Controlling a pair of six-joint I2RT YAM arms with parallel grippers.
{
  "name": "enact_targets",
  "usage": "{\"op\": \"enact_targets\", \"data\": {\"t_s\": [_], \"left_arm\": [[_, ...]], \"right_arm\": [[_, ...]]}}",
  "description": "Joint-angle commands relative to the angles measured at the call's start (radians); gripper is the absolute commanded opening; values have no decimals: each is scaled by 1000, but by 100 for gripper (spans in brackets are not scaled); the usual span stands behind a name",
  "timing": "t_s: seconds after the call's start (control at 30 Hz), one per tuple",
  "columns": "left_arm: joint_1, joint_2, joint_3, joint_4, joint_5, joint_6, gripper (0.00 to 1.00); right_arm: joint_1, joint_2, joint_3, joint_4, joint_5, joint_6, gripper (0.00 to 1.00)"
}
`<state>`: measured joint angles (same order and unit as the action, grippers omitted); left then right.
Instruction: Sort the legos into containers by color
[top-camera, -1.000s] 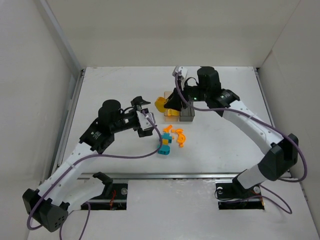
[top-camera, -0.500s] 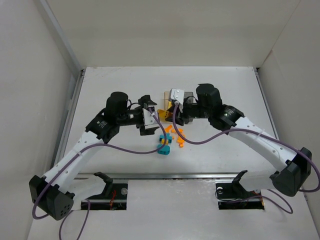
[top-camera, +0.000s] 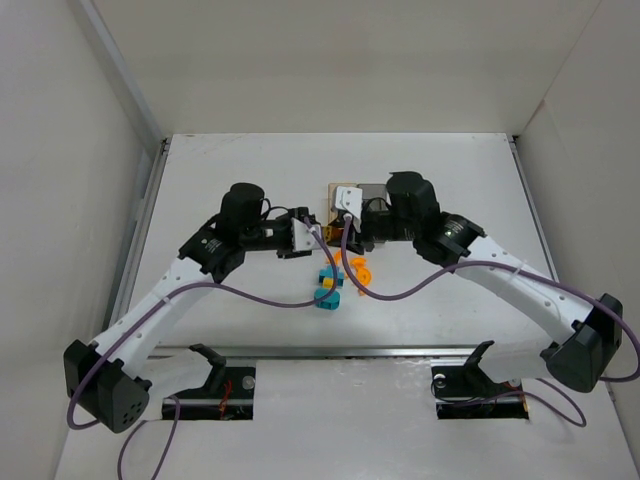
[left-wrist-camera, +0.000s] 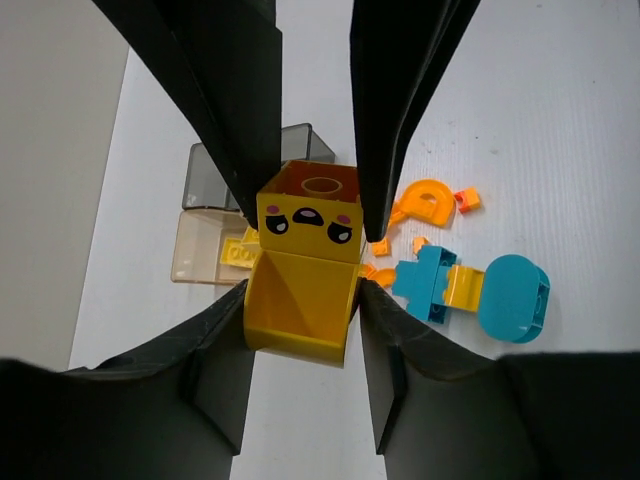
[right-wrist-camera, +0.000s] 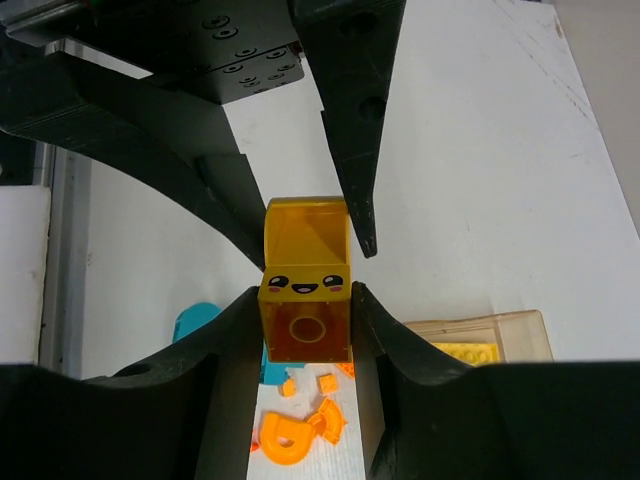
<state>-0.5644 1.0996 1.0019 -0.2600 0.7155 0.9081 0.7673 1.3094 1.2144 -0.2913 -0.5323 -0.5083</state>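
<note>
A yellow block with a smiling face (left-wrist-camera: 305, 285) hangs above the table between both arms. My left gripper (left-wrist-camera: 303, 292) is shut on its plain yellow end. My right gripper (right-wrist-camera: 305, 292) is shut on its orange-tinted end (right-wrist-camera: 306, 325). In the top view the two grippers meet at the table's middle (top-camera: 326, 238). Below lie loose legos: an orange arch (left-wrist-camera: 425, 201), small orange bits (left-wrist-camera: 466, 200) and a teal and yellow cluster (left-wrist-camera: 470, 290). The containers stand side by side: an amber bin (left-wrist-camera: 200, 250) holding a yellow lego (left-wrist-camera: 240, 254), and a grey bin (left-wrist-camera: 208, 175).
In the top view the loose legos (top-camera: 340, 278) lie just in front of the grippers, and the right arm (top-camera: 410, 205) covers most of the bins. White walls enclose the table on the left, back and right. A metal rail (top-camera: 330, 351) runs along the near edge.
My right arm carried the yellow block toward the front of the table. My left arm swung right to meet it, and its jaws closed from wide open onto the block.
</note>
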Motion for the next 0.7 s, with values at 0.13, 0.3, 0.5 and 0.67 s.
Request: {"op": "enact_targets", "data": {"t_s": [0.13, 0.3, 0.5, 0.67], "left_arm": [[-6, -15, 9, 113, -101, -136, 0], [9, 8, -51, 123, -341, -258, 0], [84, 36, -123, 131, -481, -359, 0], [84, 38, -143, 209, -450, -397, 0]], "right_arm": [[6, -29, -33, 96, 83, 51, 0], [-133, 8, -62, 222, 100, 244, 0], [-298, 216, 2, 360, 34, 468, 0], [-325, 445, 144, 360, 141, 537, 0]]}}
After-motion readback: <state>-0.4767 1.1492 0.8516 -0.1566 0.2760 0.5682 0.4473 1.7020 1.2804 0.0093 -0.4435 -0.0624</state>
